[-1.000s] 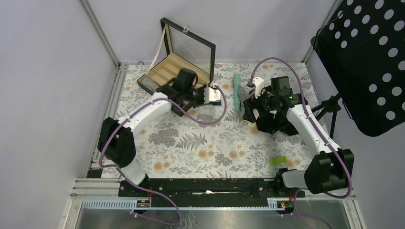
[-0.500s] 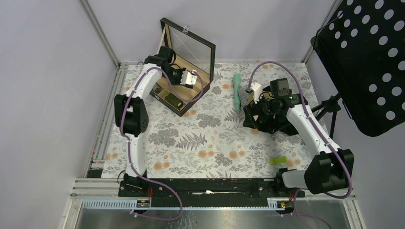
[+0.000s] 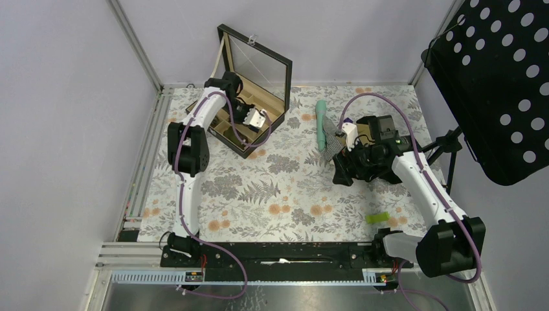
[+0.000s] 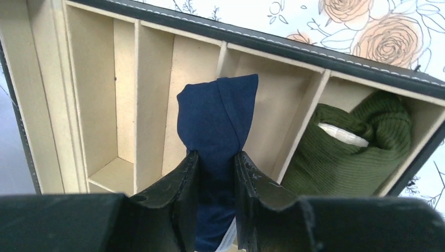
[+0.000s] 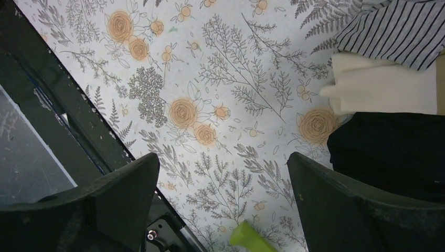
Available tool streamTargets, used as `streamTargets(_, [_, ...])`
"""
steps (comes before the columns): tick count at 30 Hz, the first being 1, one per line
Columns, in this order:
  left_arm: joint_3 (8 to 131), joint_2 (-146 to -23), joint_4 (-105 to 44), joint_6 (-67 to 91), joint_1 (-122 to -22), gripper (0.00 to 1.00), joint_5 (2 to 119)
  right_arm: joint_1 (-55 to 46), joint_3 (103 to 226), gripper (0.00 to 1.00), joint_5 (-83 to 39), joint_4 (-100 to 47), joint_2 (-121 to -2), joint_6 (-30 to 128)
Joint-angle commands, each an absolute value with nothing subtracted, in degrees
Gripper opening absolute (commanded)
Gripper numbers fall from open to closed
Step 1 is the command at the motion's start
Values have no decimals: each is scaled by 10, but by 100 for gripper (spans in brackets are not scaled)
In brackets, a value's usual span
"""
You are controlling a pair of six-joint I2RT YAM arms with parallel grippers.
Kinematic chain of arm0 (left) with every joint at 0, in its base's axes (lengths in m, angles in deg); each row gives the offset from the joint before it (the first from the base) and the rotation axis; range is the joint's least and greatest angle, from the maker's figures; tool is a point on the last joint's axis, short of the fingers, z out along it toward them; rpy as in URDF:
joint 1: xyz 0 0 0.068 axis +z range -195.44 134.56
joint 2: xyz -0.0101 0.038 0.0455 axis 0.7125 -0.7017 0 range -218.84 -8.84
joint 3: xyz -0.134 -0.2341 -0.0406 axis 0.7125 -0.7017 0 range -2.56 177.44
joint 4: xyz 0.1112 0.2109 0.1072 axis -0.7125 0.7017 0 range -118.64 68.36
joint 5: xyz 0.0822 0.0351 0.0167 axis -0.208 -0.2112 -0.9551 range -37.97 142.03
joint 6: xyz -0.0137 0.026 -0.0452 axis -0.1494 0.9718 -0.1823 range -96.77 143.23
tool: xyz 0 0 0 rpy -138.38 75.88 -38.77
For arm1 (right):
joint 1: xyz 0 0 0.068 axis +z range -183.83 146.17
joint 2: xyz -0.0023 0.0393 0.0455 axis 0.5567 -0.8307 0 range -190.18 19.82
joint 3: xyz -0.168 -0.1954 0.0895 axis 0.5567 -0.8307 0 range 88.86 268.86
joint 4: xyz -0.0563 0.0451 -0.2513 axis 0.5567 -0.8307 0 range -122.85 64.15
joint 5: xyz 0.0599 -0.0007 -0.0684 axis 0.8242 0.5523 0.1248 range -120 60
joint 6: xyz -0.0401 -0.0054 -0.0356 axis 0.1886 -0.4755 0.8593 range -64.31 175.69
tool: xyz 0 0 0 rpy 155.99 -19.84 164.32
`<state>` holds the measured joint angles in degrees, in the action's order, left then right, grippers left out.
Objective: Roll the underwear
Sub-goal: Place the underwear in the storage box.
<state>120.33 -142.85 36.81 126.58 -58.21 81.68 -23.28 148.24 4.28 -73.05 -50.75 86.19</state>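
The left pincer (image 4: 215,156) is clenched on the rolled underwear (image 4: 218,113), held above the box (image 4: 362,65), over the compartment beside the green cloth (image 4: 357,142). This looks like the stowing step, so next it should lower the roll in and let go. The right pincer (image 5: 223,163) is spread wide and holds nothing.

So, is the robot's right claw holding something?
No, the right gripper stands wide open over the flowered tablecloth, with nothing between its fingers.

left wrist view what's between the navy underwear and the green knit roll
A bare compartment and one tan divider separate the underwear from the green knit roll; left wrist view shows it.
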Motion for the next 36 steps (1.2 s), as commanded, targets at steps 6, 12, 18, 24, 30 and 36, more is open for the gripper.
streamTargets(6, [1057, -1370, 360, 1315, -562, 0, 824, -234, 1493, 100, 31, -758, -532, 879])
streamTargets(12, [1017, -1365, 317, 1318, -561, 0, 825, -233, 1485, 100, 36, -742, -555, 878])
streamTargets(18, [1170, -1475, 317, 1256, -561, 11, 821, -234, 1483, 100, 36, -733, -564, 873])
streamTargets(24, [1205, -1484, 323, 1265, -561, 33, 829, -234, 1487, 100, 25, -749, -553, 887])
streamTargets(30, [1180, -1455, 348, 1253, -554, 39, 816, -234, 1486, 100, 31, -747, -551, 894])
streamTargets(36, [1179, -1429, 310, 1196, -544, 40, 847, -234, 1491, 100, 40, -743, -554, 888])
